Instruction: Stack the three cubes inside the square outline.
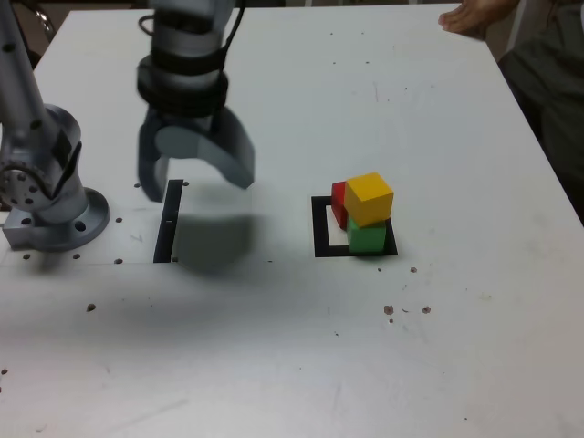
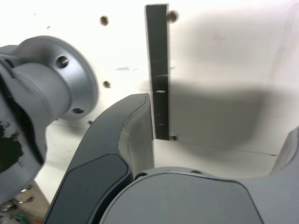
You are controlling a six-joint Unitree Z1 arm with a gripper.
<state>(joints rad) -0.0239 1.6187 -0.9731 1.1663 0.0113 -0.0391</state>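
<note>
With the yellow cube on the green cube and the red cube beside them inside the square outline, stacking looks nearly done. Gripper is empty, fingers apart; if retracting, keep well clear.

Robot arm raised, end effector wide open, fingers apart, pointing downward

From out front, well back, one view looks down across the whole desk; the other hangs close behind the claw, facing the desktop. Both catch the black strip and the arm's round base.
</note>
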